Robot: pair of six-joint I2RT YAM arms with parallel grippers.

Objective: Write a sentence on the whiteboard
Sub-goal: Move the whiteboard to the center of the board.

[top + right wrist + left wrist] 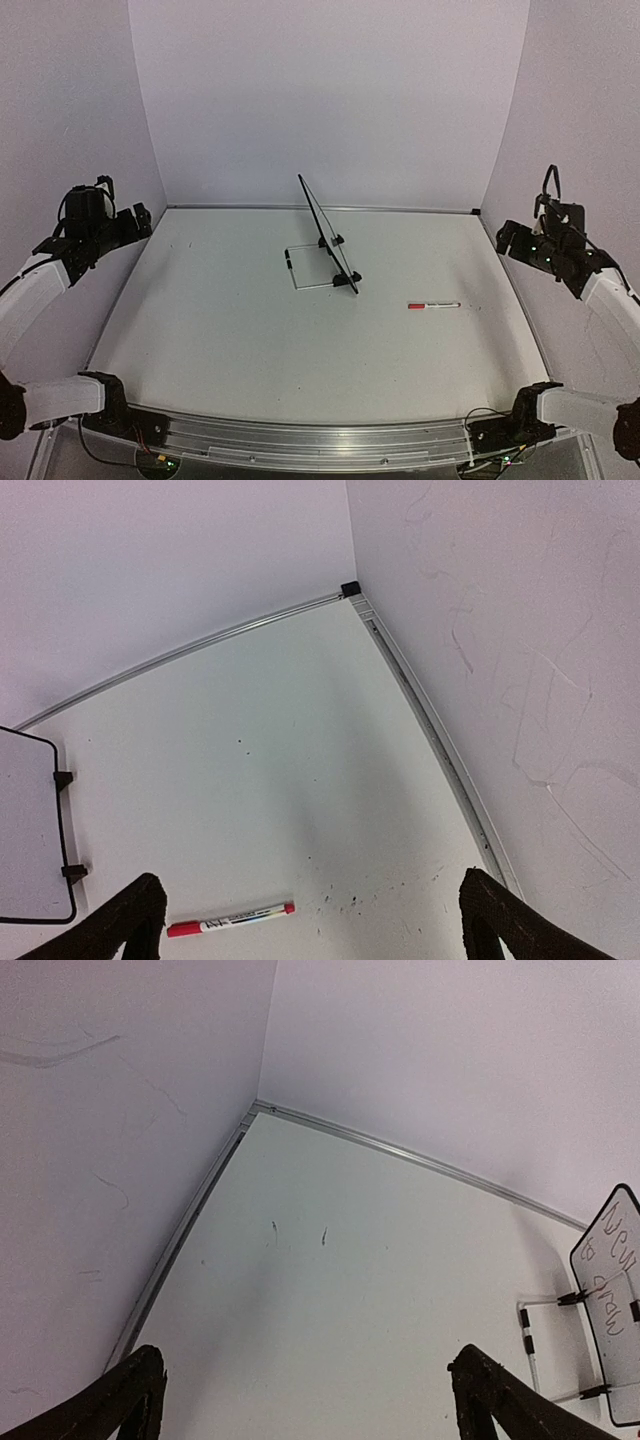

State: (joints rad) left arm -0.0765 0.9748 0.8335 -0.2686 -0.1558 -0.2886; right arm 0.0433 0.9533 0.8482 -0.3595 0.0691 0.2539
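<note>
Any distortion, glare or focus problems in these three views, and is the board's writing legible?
Top external: even, violet-tinted light, no glare; whiteboard nearly edge-on, writing unseen. Left wrist: the sentence is soft and near the frame edge, only partly readable; fingers are dark silhouettes. Right wrist: back rail bows from lens distortion; marker print too small to read.

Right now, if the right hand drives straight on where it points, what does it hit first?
Likely bare table; the marker lies to one side of where the right hand points. Depth unclear.
</note>
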